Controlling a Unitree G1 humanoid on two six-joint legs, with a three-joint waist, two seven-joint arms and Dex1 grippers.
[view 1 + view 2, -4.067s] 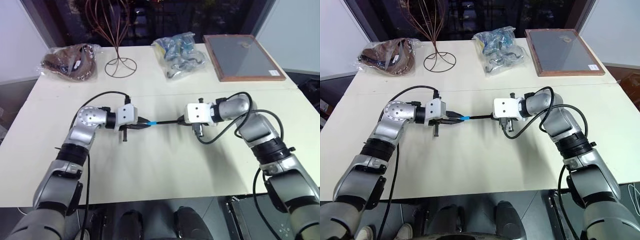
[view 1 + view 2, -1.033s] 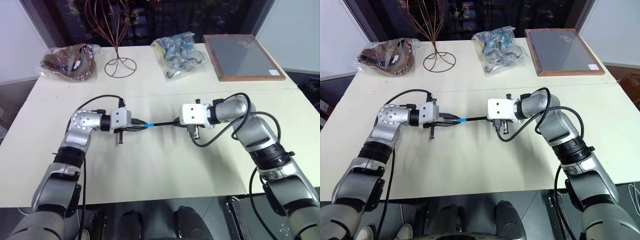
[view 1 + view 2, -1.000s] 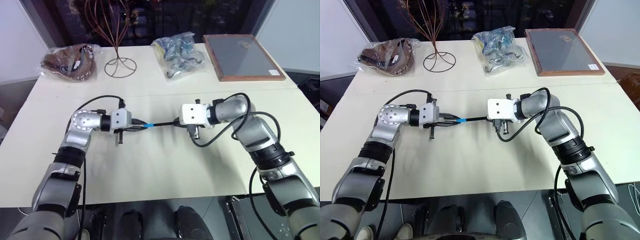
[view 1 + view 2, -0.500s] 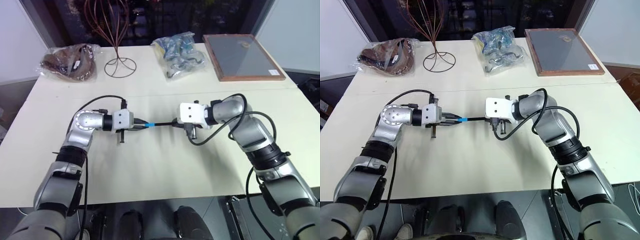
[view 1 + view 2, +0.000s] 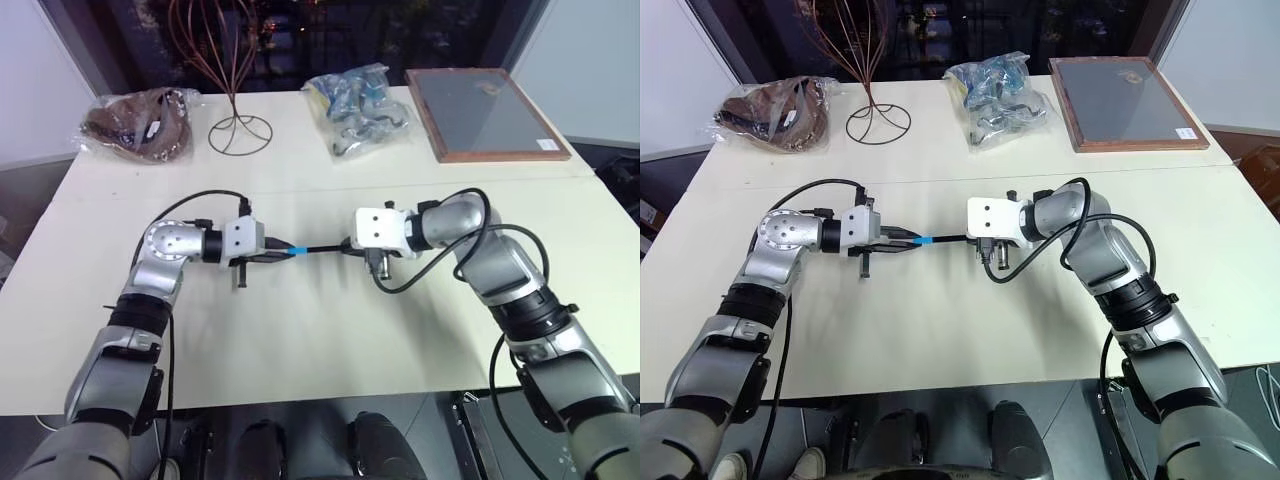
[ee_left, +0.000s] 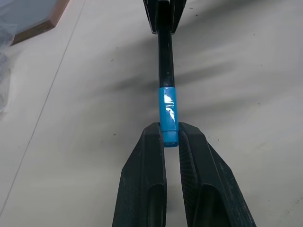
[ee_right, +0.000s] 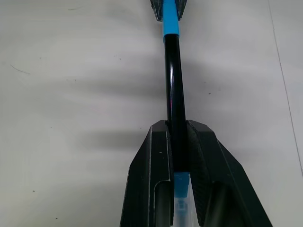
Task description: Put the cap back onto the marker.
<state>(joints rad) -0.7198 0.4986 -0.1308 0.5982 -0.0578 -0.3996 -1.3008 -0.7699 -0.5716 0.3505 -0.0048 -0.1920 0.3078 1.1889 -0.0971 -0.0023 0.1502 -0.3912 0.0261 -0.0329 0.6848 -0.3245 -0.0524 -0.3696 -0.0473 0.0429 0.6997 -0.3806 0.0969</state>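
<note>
One marker point(image 7: 173, 80) and one cap point(image 6: 168, 115) are present, joined end to end and held level above the table point(image 5: 330, 350). The left gripper point(image 6: 170, 138) is clamped on the cap; the right gripper point(image 7: 176, 126) is clamped on the marker barrel. Two plastic bags point(image 5: 140, 123) point(image 5: 358, 108), one wire stand point(image 5: 238, 118) and one framed board point(image 5: 485, 112) lie along the far edge.

The cap point(image 6: 168, 113) is bright blue with a pale glossy streak; the marker point(image 7: 173, 80) barrel is glossy black, with a bluish end between black fingers point(image 7: 152, 179). The table point(image 5: 330, 340) is plain cream. At its 11 o'clock edge stands a copper-brown wire stand point(image 5: 238, 100); at 10 o'clock a brown bundle in clear plastic point(image 5: 140, 122); at 1 o'clock a wood-framed grey board point(image 5: 487, 112)
</note>
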